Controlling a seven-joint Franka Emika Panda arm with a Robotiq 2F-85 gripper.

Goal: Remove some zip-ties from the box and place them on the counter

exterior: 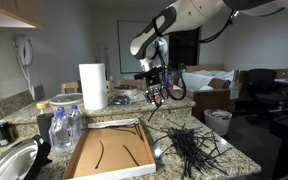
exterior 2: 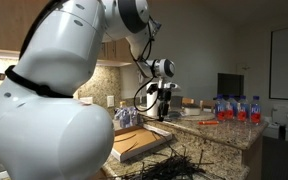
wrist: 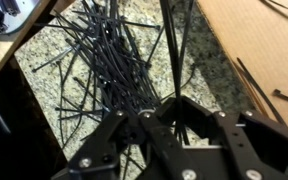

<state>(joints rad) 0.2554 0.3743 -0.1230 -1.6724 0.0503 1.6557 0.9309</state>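
Note:
A flat cardboard box (exterior: 109, 152) lies on the granite counter and holds a few black zip-ties (exterior: 134, 150). A large pile of black zip-ties (exterior: 189, 145) lies on the counter beside it; the pile also shows in an exterior view (exterior 2: 174, 165) and in the wrist view (wrist: 109, 70). My gripper (exterior: 156, 92) hangs low above the pile and the box edge in both exterior views (exterior 2: 164, 103). In the wrist view the jaws (wrist: 162, 108) are shut on a few thin zip-ties (wrist: 171, 45) that dangle below them. The box corner (wrist: 249, 35) shows at the right.
A paper towel roll (exterior: 93, 86) and water bottles (exterior: 64, 128) stand behind the box. A metal pan or lid (exterior: 12, 160) is at the counter's near end. More bottles (exterior 2: 234, 108) stand on the far counter. The counter edge runs beside the pile.

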